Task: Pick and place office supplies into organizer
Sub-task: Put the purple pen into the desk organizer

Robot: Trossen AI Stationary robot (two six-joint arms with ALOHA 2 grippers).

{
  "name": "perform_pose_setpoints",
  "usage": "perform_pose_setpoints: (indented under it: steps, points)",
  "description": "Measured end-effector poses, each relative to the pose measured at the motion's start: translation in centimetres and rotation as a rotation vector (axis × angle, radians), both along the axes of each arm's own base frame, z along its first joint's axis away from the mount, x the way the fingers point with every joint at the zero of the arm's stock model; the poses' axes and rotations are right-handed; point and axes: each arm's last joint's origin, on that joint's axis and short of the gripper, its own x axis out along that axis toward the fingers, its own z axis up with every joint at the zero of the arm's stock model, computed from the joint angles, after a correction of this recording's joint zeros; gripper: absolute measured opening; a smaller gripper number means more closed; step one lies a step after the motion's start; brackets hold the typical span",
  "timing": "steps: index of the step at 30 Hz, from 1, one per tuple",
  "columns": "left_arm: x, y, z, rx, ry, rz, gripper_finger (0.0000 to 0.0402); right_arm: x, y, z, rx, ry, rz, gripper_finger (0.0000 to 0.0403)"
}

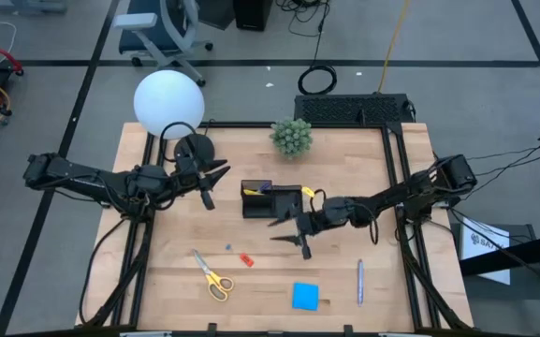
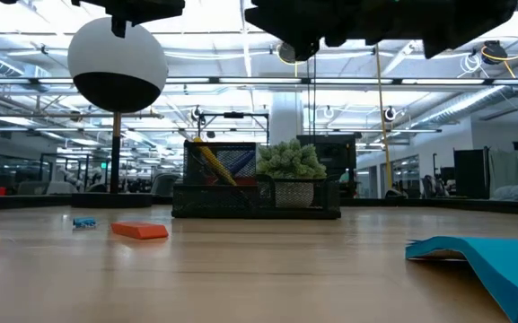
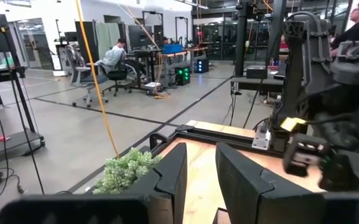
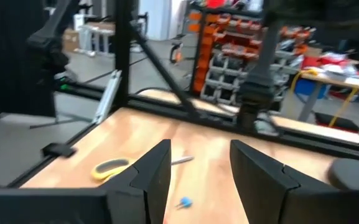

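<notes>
Organizer (image 1: 271, 200) sits mid-table in front of the plant ball (image 1: 292, 137), already holding a yellow item. Scissors (image 1: 213, 275), sticky-note pad (image 1: 305, 296), a pen (image 1: 360, 281) and small red and blue pieces lie loose on the near boards. Right gripper (image 1: 293, 234) hovers beside the tray, jaws spread and empty. Left gripper (image 1: 211, 183), jaws narrowly parted and empty, waits near the lamp base. Risk: a descending right arm could clip and shift the tray; the flat pad may slip a pinch.
</notes>
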Motion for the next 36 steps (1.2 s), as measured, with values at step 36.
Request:
perform_pose_setpoints:
  steps: [36]
  points:
    - [0.0, 0.0, -0.2, 0.013, 0.024, 0.003, 0.0090, -10.6, 3.3, 2.8, 0.329, 0.622, -0.243, 0.0155]
